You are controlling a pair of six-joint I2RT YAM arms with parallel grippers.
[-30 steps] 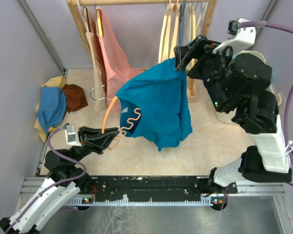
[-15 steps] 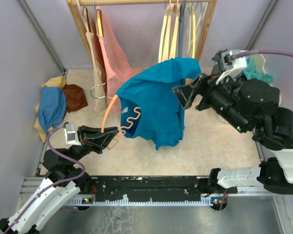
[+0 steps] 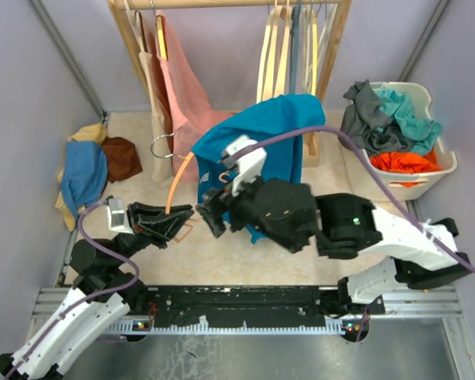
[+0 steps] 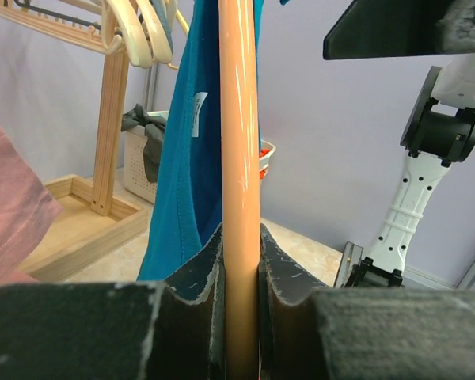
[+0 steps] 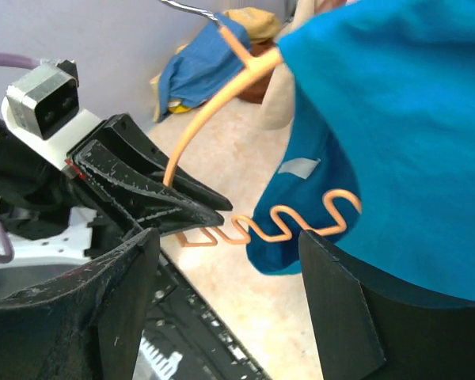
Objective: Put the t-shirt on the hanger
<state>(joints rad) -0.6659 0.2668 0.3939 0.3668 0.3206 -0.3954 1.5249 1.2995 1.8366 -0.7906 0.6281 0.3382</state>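
The teal t-shirt (image 3: 261, 138) hangs draped over the far arm of the orange-tan hanger (image 3: 177, 180), above the floor in the middle. Its white label (image 5: 299, 166) faces the right wrist camera. My left gripper (image 3: 172, 221) is shut on the hanger's near arm (image 4: 239, 158), with the t-shirt (image 4: 174, 158) hanging just behind it. My right gripper (image 3: 210, 212) is open in front of the t-shirt's lower hem. In the right wrist view the hanger's zigzag bar (image 5: 301, 222) lies between the right gripper's (image 5: 228, 237) spread fingers, untouched, and the left gripper (image 5: 186, 207) shows at the left.
A wooden clothes rack (image 3: 332, 47) stands at the back with a pink garment (image 3: 182, 87) and cream hangers (image 3: 273, 55). A white basket (image 3: 445, 162) of clothes sits at the right. A pile of cloth (image 3: 87, 170) lies at the left wall.
My right gripper let go of the t-shirt's upper edge at the back right. It swung down and left to the front of the shirt by the zigzag bar. The left gripper has not moved.
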